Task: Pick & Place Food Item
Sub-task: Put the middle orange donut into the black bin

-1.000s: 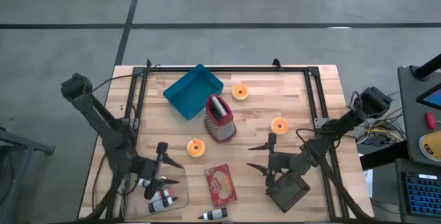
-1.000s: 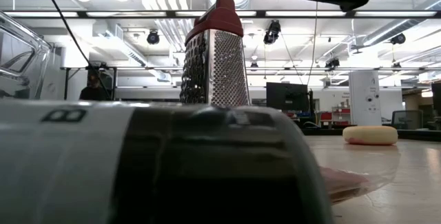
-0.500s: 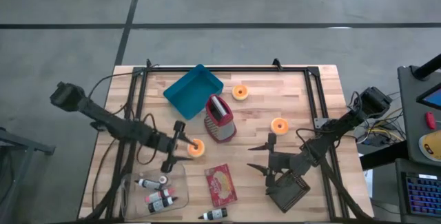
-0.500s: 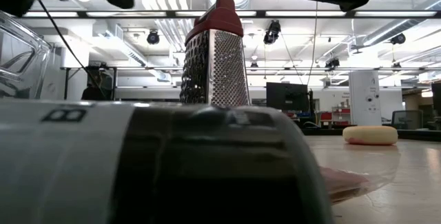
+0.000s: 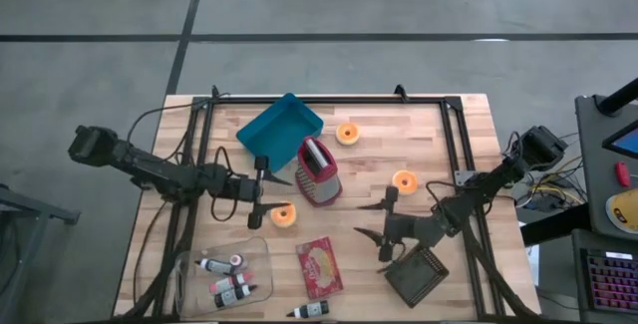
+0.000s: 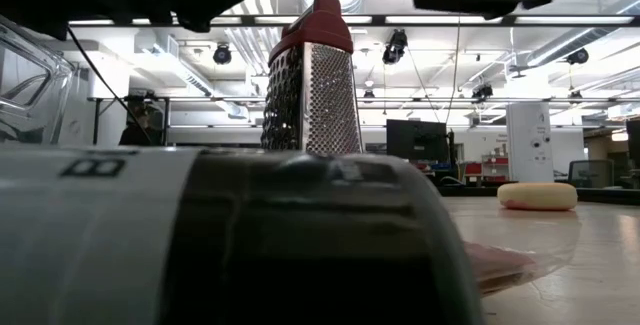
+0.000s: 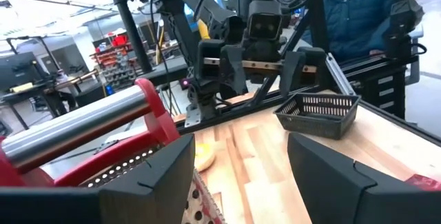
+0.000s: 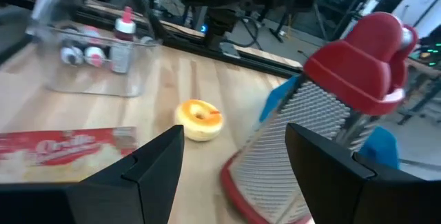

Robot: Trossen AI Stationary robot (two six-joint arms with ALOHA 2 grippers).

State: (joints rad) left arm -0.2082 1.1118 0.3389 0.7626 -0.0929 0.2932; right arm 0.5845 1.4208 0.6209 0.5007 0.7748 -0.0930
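The left gripper [image 5: 261,190] hung just left of the grater [image 5: 318,171], jaws apart and empty, beside the doughnut [image 5: 283,213] on the worktop [image 5: 419,145]. The right gripper [image 5: 385,226], lower right of the grater, was likewise apart and empty.

Bright overhead ceiling lights, blurred foreground bottle [image 6: 220,235] in low view.

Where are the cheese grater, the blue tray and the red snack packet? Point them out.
cheese grater [image 5: 318,172]: high view, on its red handle top.
blue tray [image 5: 280,130]: high view, on its bare inner floor.
red snack packet [image 5: 320,267]: high view, on the middle of its printed face.
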